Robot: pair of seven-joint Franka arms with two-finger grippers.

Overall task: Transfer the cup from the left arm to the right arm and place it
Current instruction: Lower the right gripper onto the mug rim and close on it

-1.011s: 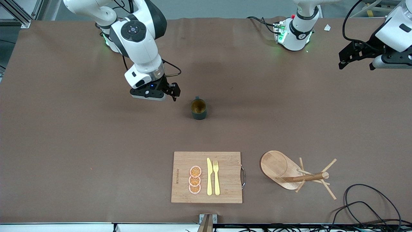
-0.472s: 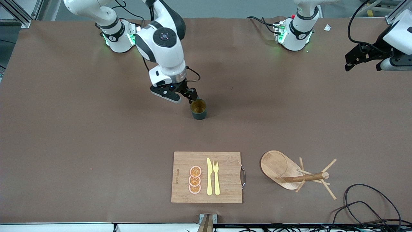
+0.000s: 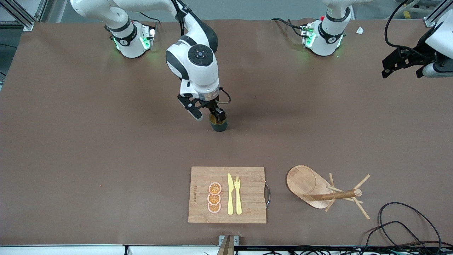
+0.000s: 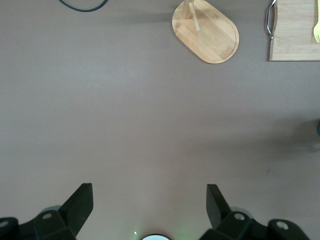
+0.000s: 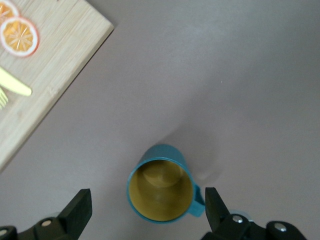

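The cup (image 3: 219,124), a dark teal mug with a mustard-yellow inside, stands upright on the brown table near its middle. My right gripper (image 3: 210,115) hangs directly over it, open. In the right wrist view the cup (image 5: 161,191) sits between the two spread fingers of the right gripper (image 5: 147,200), its handle (image 5: 198,201) pointing toward one finger; I see no contact. My left gripper (image 3: 402,72) waits open in the air over the left arm's end of the table, and the left wrist view shows the left gripper (image 4: 150,192) with only bare table between its fingers.
A bamboo cutting board (image 3: 247,198) with orange slices (image 3: 214,197), a yellow knife (image 3: 230,194) and a fork (image 3: 238,194) lies nearer the front camera. A wooden mug tree (image 3: 320,189) lies tipped beside it. Black cables (image 3: 400,223) loop at the corner.
The right arm swung from the right arm's side of the cup to directly over it, gripper staying open. The left gripper drifted a little farther toward its end of the table.
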